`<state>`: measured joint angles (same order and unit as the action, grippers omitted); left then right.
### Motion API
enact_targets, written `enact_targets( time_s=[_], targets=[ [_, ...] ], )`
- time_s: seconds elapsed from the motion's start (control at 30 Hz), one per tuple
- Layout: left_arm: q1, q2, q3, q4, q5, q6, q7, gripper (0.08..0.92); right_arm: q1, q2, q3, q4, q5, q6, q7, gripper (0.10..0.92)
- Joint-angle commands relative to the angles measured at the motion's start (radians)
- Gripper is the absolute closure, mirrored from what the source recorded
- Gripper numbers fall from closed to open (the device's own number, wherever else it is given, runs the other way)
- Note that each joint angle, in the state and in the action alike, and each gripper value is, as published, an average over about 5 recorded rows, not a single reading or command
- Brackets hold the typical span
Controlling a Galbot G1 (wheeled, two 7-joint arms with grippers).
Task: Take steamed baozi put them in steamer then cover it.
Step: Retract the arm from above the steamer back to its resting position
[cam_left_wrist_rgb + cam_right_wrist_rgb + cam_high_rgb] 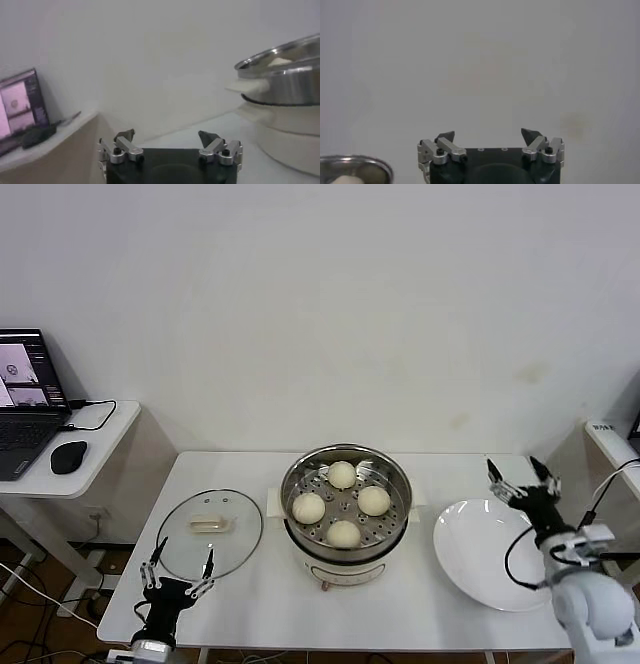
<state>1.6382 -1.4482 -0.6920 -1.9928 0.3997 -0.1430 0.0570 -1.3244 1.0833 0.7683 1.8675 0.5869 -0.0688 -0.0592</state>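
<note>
Several steamed baozi [342,505] sit on the perforated tray inside the steamer [344,548] at the table's middle. The steamer also shows in the left wrist view [280,85] and at the edge of the right wrist view [350,167]. The glass cover [210,531] lies flat on the table to the steamer's left, cream handle up. My left gripper [178,566] is open and empty at the cover's near edge; it also shows in its wrist view [170,136]. My right gripper [522,474] is open and empty, raised beside the plate; it also shows in its wrist view [489,134].
An empty white plate [488,556] lies at the table's right. A side desk at far left holds a laptop [25,404] and a black mouse [68,455]. A white wall stands behind the table.
</note>
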Motion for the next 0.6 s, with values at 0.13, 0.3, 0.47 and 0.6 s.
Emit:
enact_targets(
  time_s=[0.13, 0.3, 0.47, 0.6],
  targets=[
    [-0.069, 0.108, 0.059, 0.174, 0.896, -0.016, -0.404, 0.177, -0.132, 0.145, 0.072, 0.025, 0.009, 0.006, 0.126, 0.202],
    [-0.104, 0.174, 0.09, 0.175, 0.889, 0.106, -0.291, 0.177, -0.15, 0.148, 0.076, 0.044, -0.001, 0.007, 0.12, 0.203],
    [-0.175, 0.183, 0.08, 0.253, 0.84, 0.069, -0.226, 0.177, -0.164, 0.161, 0.076, 0.066, -0.016, 0.005, 0.12, 0.203],
    [-0.199, 0.202, 0.081, 0.306, 0.84, 0.074, -0.198, 0.177, -0.182, 0.169, 0.08, 0.079, -0.03, 0.008, 0.121, 0.203]
  ],
)
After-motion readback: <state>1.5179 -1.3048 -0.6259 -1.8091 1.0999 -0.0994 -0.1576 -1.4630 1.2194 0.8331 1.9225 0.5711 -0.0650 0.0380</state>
